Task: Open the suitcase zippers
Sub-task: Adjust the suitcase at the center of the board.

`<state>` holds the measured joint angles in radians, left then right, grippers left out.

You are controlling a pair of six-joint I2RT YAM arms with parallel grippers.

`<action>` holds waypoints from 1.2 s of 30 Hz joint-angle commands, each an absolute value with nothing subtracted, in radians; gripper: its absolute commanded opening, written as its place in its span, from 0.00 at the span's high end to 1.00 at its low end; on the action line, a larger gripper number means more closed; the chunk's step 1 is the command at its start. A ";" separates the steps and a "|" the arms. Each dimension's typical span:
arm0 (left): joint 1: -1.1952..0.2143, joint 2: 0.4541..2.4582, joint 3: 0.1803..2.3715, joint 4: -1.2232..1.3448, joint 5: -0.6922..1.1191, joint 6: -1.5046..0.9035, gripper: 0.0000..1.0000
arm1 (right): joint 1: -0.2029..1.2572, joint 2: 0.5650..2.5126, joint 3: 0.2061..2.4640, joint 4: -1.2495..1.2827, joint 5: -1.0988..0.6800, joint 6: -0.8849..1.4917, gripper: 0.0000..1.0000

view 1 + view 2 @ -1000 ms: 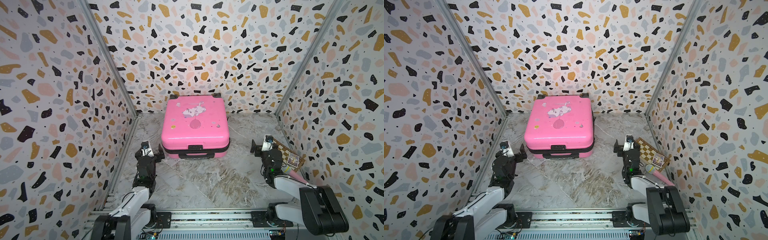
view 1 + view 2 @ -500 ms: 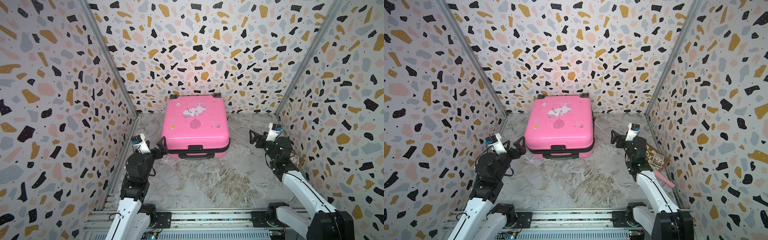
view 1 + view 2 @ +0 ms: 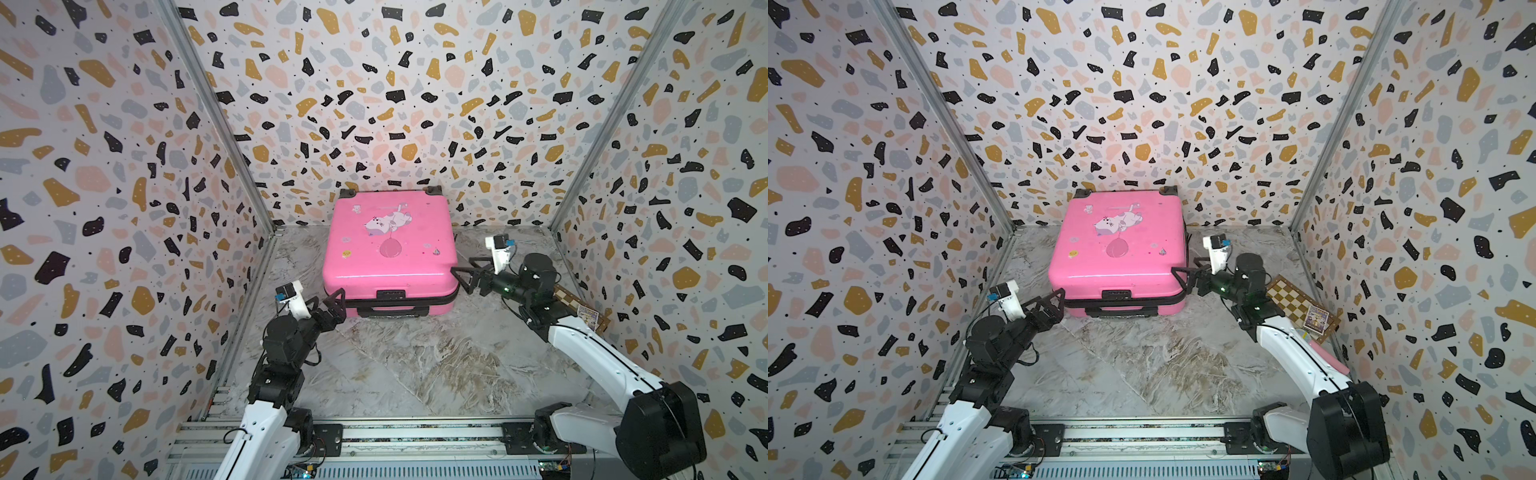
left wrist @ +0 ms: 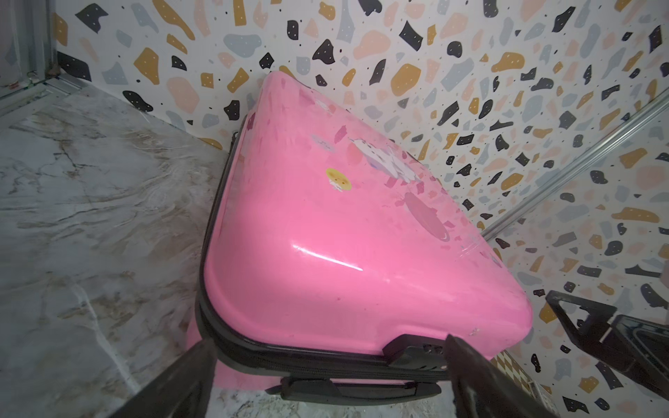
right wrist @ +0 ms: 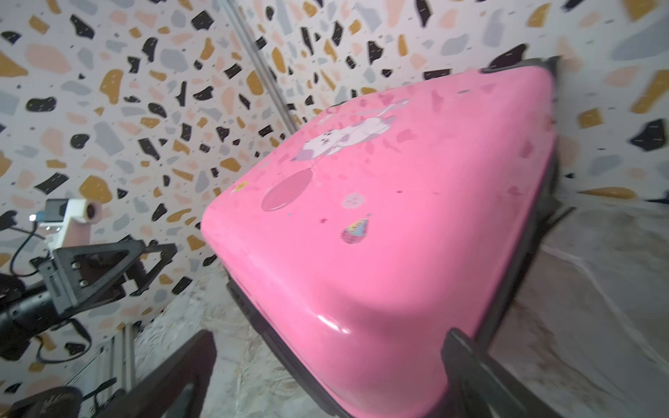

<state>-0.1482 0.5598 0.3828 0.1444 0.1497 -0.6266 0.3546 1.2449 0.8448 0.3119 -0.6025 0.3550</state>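
The pink suitcase (image 3: 388, 249) (image 3: 1117, 253) lies flat and closed against the back wall, cat print facing up. Its black zippers (image 3: 432, 300) (image 4: 307, 369) run as a band round the seam; I can make out no pulls. My left gripper (image 3: 337, 305) (image 3: 1059, 305) is open at the front left corner, and in the left wrist view the front edge lies between its fingers (image 4: 173, 383). My right gripper (image 3: 461, 266) (image 3: 1183, 266) is open at the front right corner, which fills the gap in the right wrist view. I cannot tell whether either gripper touches the shell.
A black lock block (image 3: 390, 294) and a black bar handle (image 3: 392, 311) sit on the suitcase's front face. A wooden chessboard (image 3: 1296, 303) lies by the right wall under the right arm, with a pink stick (image 3: 1329, 359) beside it. Patterned walls close in three sides.
Both arms have risen and reached forward to the suitcase's front corners. Both grippers stay open. The suitcase has not moved.
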 commanded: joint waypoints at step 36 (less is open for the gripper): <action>-0.284 0.544 0.388 0.212 0.182 -0.506 0.01 | 0.735 1.465 1.027 0.145 -0.716 0.180 0.04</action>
